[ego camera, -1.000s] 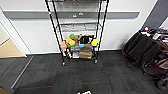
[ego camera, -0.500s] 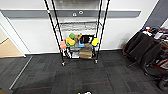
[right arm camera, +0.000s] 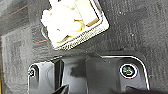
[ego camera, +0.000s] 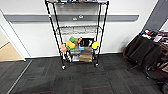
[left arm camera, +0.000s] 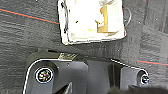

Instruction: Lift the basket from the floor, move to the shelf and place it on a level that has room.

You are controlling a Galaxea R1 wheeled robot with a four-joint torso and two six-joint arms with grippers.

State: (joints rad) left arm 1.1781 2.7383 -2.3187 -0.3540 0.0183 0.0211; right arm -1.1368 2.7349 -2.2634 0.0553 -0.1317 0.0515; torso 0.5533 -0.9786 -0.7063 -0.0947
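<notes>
1. Basket (left arm camera: 91, 21): rests on the floor (left arm camera: 27, 37) beneath both wrist cameras. It is rectangular with a pale woven wall and a darker rim line, and it holds white and yellow soft items plus a tan, card-like piece.
2. Right wrist view: the basket (right arm camera: 75, 23) sits skewed to the carpet seams, white lumps heaped at one end.
3. Floor: dark grey carpet tiles with a ribbed pile, crossed by thin red lines.
4. Fingers: the state of either arm's fingers cannot be told. Neither arm touches the basket.
5. Head view, centre of frame: the shelf (ego camera: 76, 32), a tall narrow rack of thin black poles on small wheels, stands against a white wall (ego camera: 30, 35) with a grey band.
6. A wire-grid level (ego camera: 78, 30) at mid-height looks bare. The lower tiers carry green, yellow and orange rounded items (ego camera: 70, 44) and a brown box (ego camera: 85, 57).
7. Right edge of frame: dark fabric (ego camera: 145, 51) is draped over furniture.
8. Left edge of frame: a tan floor patch (ego camera: 8, 53) lies beyond the carpet.
</notes>
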